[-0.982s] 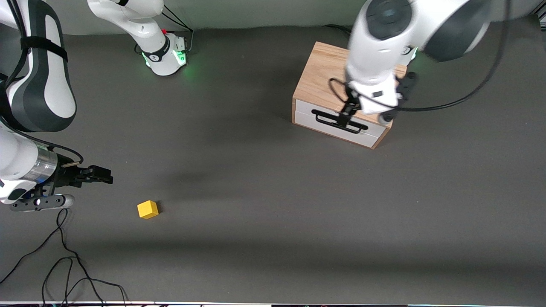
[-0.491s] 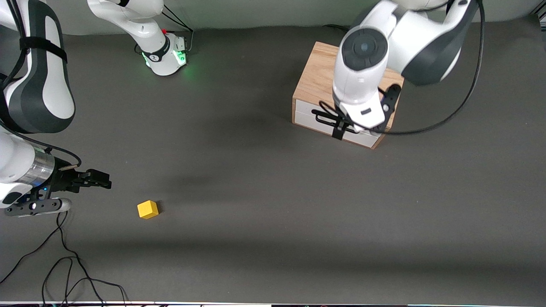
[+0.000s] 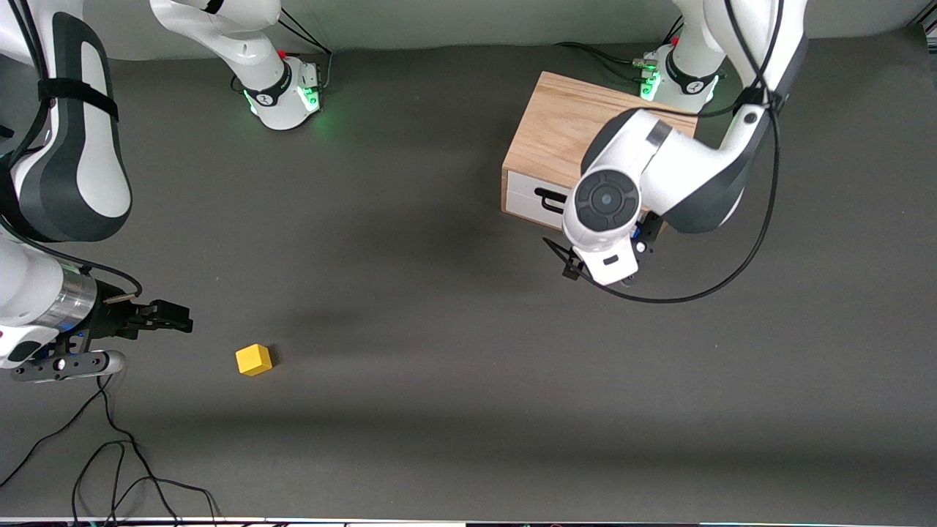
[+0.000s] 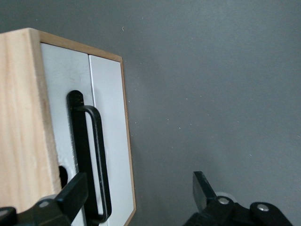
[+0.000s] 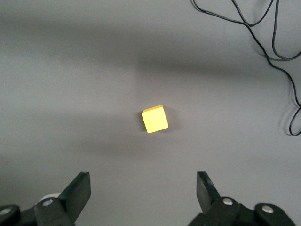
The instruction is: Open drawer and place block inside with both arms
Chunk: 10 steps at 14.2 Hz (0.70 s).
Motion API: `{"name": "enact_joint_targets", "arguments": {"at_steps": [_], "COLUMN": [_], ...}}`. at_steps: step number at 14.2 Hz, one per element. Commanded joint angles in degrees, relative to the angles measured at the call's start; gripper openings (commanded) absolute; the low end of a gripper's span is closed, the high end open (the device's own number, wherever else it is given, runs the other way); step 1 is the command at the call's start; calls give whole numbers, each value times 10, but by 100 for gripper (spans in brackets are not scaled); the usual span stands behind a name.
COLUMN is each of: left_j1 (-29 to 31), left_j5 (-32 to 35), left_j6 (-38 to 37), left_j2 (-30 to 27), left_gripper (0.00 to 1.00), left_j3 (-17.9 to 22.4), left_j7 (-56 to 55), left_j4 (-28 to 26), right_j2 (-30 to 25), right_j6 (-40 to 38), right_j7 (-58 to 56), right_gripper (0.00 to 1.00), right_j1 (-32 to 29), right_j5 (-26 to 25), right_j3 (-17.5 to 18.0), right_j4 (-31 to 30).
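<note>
The drawer [image 3: 528,196] is shut in the oak box [image 3: 564,117], white front and black bar handle [image 3: 547,196] facing the front camera. My left gripper [image 3: 569,265] hangs well above the table just in front of the drawer, mostly hidden under its wrist. In the left wrist view it [image 4: 138,181] is open and empty; one finger [image 4: 75,190] overlaps the handle [image 4: 96,155] on the drawer front [image 4: 110,141], not gripping it. The yellow block [image 3: 253,359] lies on the table toward the right arm's end. My right gripper [image 3: 176,316] is open, empty, apart from the block [image 5: 154,119].
Loose black cables [image 3: 110,468] lie on the table near the front edge at the right arm's end, also in the right wrist view [image 5: 270,42]. The left arm's cable [image 3: 732,271] loops beside the box. Both arm bases [image 3: 282,91] [image 3: 677,77] stand along the table's back edge.
My left gripper has moved off the handle, toward the front camera, down in front of the drawer. The drawer stays shut. The right gripper has barely shifted; the block has not moved.
</note>
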Motion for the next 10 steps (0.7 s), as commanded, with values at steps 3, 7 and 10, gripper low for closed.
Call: {"name": "enact_joint_targets", "arguments": {"at_steps": [3,7,10], "left_j1": [6,2,-2], "left_j5": [-18,-35,-36], "left_j6": [35,36,40], "left_j2": [-20,-22,-20], "left_gripper": [100,100,100], "left_j3": [-2,-3,-3], "left_j7": [5,-1,-1], "left_j4": [-75,-111,-122], "right_j2": [16,13,19], "right_j6": [-3,-7,-2], "right_j7": [-14,-16,-18], "right_gripper": [100,100,100], "right_j1": [5,8,5], "right_j5": [-26,-27,-26], "right_j3": [-2,-2,-2], "right_j4": [35,11,6]}}
